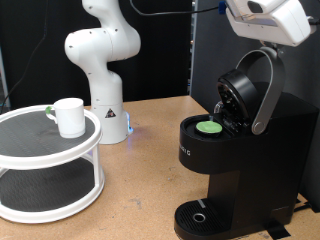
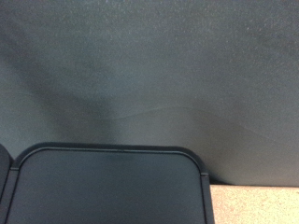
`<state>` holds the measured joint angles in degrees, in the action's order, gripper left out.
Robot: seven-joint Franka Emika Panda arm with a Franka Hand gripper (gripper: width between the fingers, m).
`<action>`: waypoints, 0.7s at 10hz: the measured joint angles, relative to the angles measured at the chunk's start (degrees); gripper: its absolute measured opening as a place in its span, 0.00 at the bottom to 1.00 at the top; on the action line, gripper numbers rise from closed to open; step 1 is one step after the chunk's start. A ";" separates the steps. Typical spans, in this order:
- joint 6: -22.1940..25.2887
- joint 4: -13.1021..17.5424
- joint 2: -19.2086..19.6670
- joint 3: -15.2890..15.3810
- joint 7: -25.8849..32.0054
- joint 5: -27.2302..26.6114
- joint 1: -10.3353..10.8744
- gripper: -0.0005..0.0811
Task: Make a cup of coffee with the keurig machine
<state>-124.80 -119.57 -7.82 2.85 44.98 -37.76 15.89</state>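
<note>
Keurig machine at the exterior view's right, standing on the wooden surface — black, boxy, lid hinged up and open, silver-grey handle band arching over it. Green-topped pod already seated in the open chamber. Round drip base at the foot, bare of any cup.

Cup well apart from the machine, at the exterior view's left, upright on the top tier of a white two-tier round stand. Looks light, rigid, glazed and probably slippery; likely fragile if knocked off the tier. Best taken across the rim wall or by the side handle, which can be seen on the cup's left here.

Machine itself judged heavy and stiff, unlikely to slide under a push; lid probably swings on its hinge with some resistance — handle band the natural place to press.

Tool only partly in view at the exterior view's top right, above the raised lid, fingers not seen; cannot tell whether spread or pressed together. Wrist view gives only a dark backdrop, a black flat top edge and a corner of the wooden surface, no fingertips.
</note>
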 joint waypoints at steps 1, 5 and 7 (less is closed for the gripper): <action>0.36 0.00 -0.10 -0.20 0.77 -0.42 -0.15 0.01; 2.71 -0.06 -1.60 -1.79 2.40 -0.54 -0.88 0.01; 3.88 -0.06 -2.25 -2.57 2.44 -0.11 -1.36 0.01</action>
<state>-120.92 -119.63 -10.07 0.28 47.42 -37.87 14.53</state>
